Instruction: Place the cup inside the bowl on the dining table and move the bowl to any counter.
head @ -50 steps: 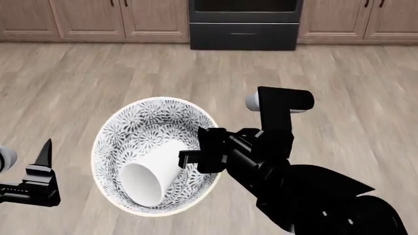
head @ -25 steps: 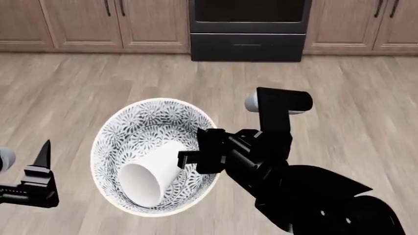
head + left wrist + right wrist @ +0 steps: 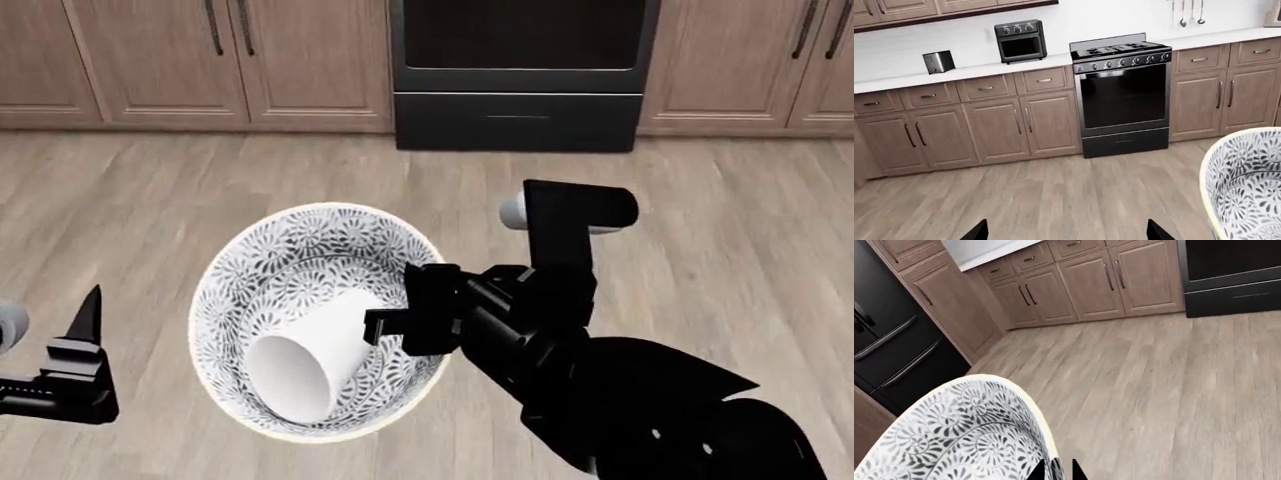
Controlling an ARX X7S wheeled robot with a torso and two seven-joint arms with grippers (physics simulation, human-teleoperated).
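The black-and-white leaf-patterned bowl [image 3: 296, 250] hangs in the air above the wood floor, with the white cup [image 3: 314, 357] lying on its side inside it. My right gripper [image 3: 398, 322] is shut on the bowl's right rim; in the right wrist view the rim of the bowl [image 3: 954, 435] sits between the tips of the right gripper [image 3: 1057, 473]. My left gripper [image 3: 83, 330] is open and holds nothing, to the left of the bowl and apart from it. In the left wrist view the bowl [image 3: 1247, 185] shows beside the open left gripper [image 3: 1066, 235]. The dining table is out of view.
Ahead is a white counter [image 3: 987, 71] over brown cabinets [image 3: 160, 60], with a black stove [image 3: 1121, 95] in the middle. A toaster [image 3: 939, 61] and a toaster oven [image 3: 1021, 41] stand on the counter. A black fridge [image 3: 887, 350] is off to one side.
The cabinets and stove have grown larger and slid down in the head view as the robot nears them. The bowl with the cup stays in the right gripper; both arms keep their pose.
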